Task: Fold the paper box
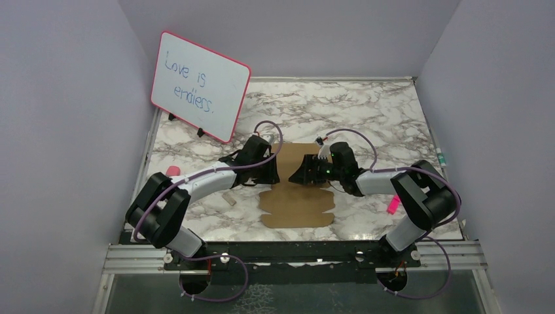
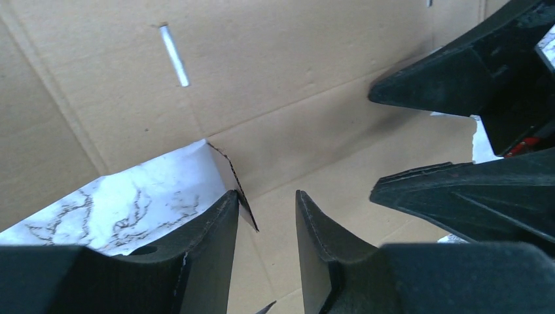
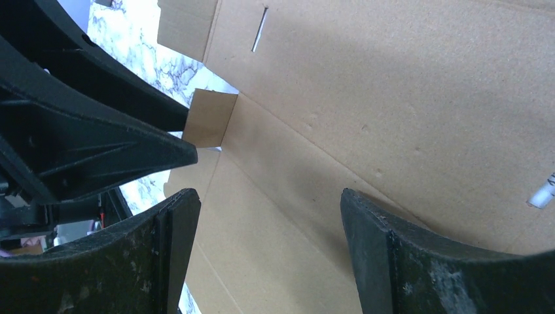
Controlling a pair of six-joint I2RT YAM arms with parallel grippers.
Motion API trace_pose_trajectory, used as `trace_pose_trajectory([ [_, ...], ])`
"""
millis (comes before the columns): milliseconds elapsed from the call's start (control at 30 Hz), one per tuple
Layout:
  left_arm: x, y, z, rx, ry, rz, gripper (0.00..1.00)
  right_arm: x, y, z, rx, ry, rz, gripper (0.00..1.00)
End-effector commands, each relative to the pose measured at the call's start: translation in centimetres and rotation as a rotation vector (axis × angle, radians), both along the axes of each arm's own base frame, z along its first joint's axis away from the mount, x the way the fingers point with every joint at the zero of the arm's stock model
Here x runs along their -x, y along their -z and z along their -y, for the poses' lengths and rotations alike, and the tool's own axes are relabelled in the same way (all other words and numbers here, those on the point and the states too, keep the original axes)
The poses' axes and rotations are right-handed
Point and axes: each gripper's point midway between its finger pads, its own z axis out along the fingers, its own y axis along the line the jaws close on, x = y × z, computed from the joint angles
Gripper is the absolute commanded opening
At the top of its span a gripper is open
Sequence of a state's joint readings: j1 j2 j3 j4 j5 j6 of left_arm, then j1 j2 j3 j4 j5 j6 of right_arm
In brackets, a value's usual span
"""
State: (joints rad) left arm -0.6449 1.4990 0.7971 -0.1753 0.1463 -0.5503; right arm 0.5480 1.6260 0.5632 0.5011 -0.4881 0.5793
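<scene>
Paper box [image 1: 298, 206] flat, whiteboard [image 1: 199, 85] behind, left end effector [image 2: 266, 194] ajar, perhaps touching a flap [image 3: 209, 118], right end effector [image 3: 268, 196] spread wide

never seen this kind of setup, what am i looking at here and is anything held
Two robot arms sit at the near edge of a marble table. The wide picture comes from above and behind them; the other two come from a camera on each wrist, looking past its own claw. On the table lies a flat brown cardboard sheet, a whiteboard standing behind. The left claw is slightly open beside a small raised flap; the right claw is wide open over the sheet. Nothing looks gripped.
</scene>
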Motion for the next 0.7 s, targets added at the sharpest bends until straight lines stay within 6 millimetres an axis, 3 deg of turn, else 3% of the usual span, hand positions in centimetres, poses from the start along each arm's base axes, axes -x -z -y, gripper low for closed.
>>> trace_pose_trajectory([
  [0,-0.5,-1.2,1.5,0.021,-0.004,0.031,0.38,1.2,2.3,0.5,0.047,-0.001,-0.063,0.85],
  [233,0.1,-0.5,2.2,0.023,0.009,0.018,0.38,1.0,2.2,0.4,0.05,-0.003,-0.06,0.85],
  [333,-0.5,-1.7,1.9,0.007,0.006,0.055,0.39,0.4,1.2,0.4,0.081,-0.007,-0.041,0.85],
  [533,-2.7,-5.7,1.6,-0.009,-0.001,0.172,0.45,-2.7,-4.2,0.7,0.127,0.028,0.111,0.88],
  [667,-4.2,-7.3,2.3,0.019,-0.009,0.212,0.52,-5.0,-7.0,1.4,0.145,0.067,0.192,0.9],
])
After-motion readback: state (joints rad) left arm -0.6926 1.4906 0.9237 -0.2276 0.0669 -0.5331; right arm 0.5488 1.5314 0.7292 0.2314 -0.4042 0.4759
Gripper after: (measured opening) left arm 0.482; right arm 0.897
